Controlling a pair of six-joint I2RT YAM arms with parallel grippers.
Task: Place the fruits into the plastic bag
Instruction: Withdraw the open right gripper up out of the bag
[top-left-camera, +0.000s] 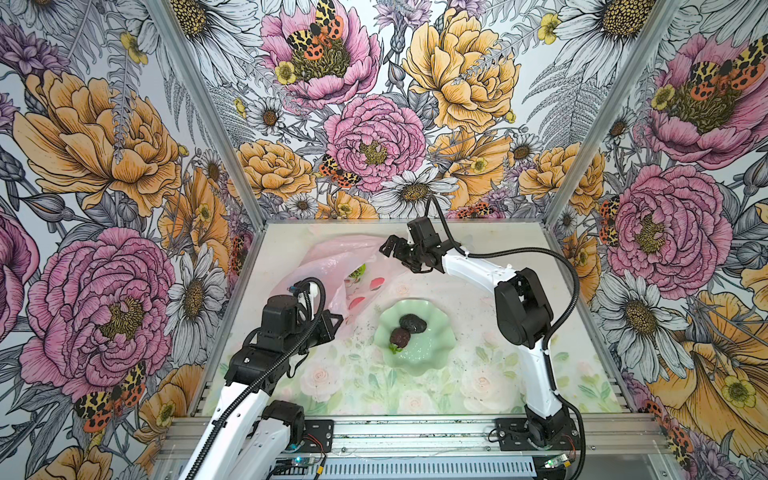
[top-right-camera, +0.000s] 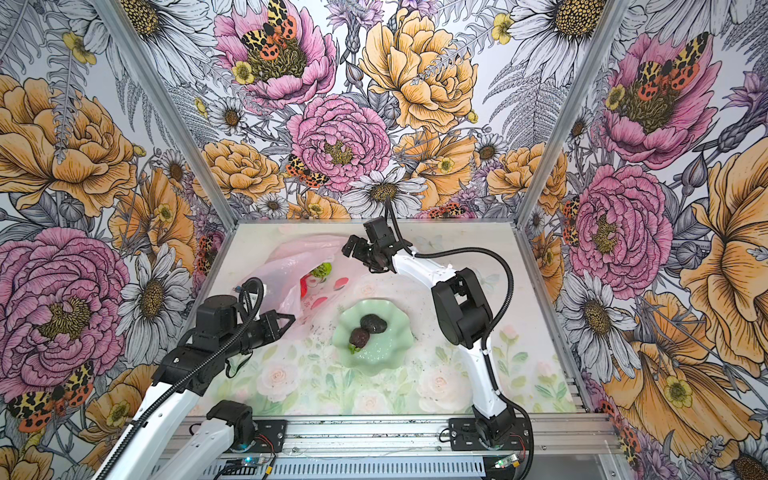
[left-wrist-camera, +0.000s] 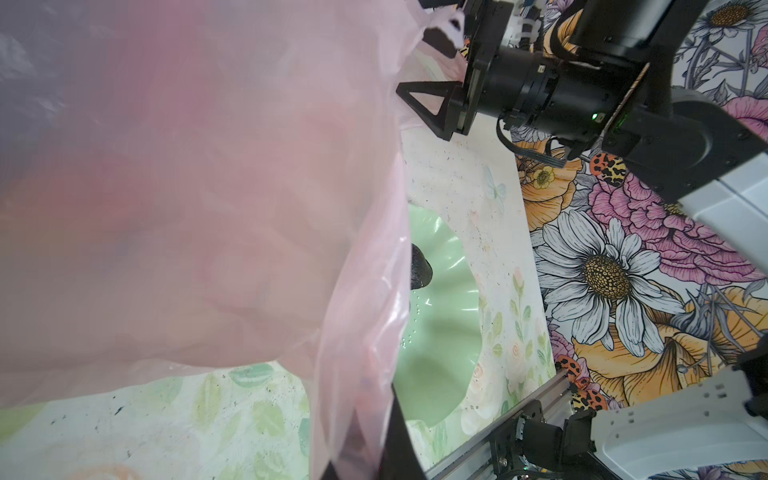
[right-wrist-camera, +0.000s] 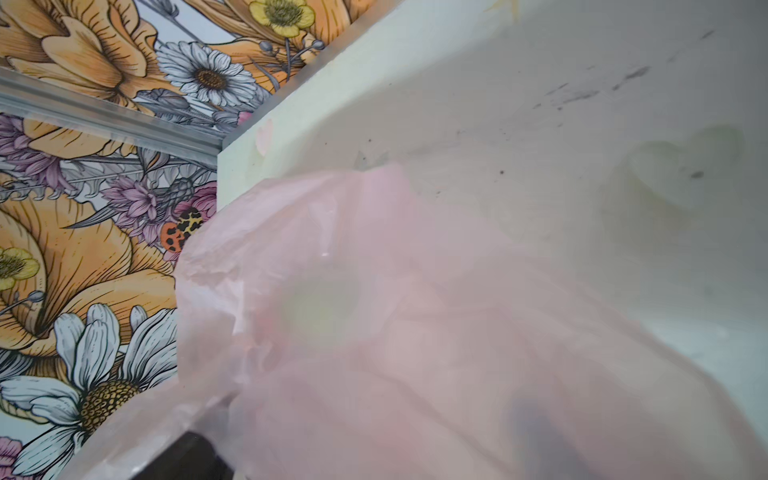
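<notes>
Over the table (top-left-camera: 478, 374), in a top view, your left gripper (top-left-camera: 335, 322) is clamped tight on the near lip of the plastic bag (top-left-camera: 328, 262). The bag lies at about 10 o'clock from the dish (top-left-camera: 432, 345), just beside it. Your right gripper (top-left-camera: 389, 248) hangs over the bag's far edge with its jaws spread wide and nothing between them. A bumpy green fruit (top-left-camera: 358, 271) already sits inside the bag's mouth.

Two fruits wait on the dish: the blackish lump (top-left-camera: 410, 322) and, touching it at its 7 o'clock, the grape bunch (top-left-camera: 398, 337). The bunch's long axis runs from 1 to 7 o'clock, leaf at the 7 end. From the free right gripper both lie at about 6 o'clock. From the left one they lie at 3 o'clock and nearer, but that claw is busy, so I judge the pick falls to your right arm.

From the left wrist, pink film fills most of the frame and runs down to the closed fingers. Past its edge you see the blackish lump (left-wrist-camera: 419, 268) on the dish (left-wrist-camera: 449, 332).

From the right wrist, the bag (right-wrist-camera: 415, 332) lies close under the claw with a green blur showing through. The dish is out of view, so your right arm has to come away from the bag to find the fruit.
</notes>
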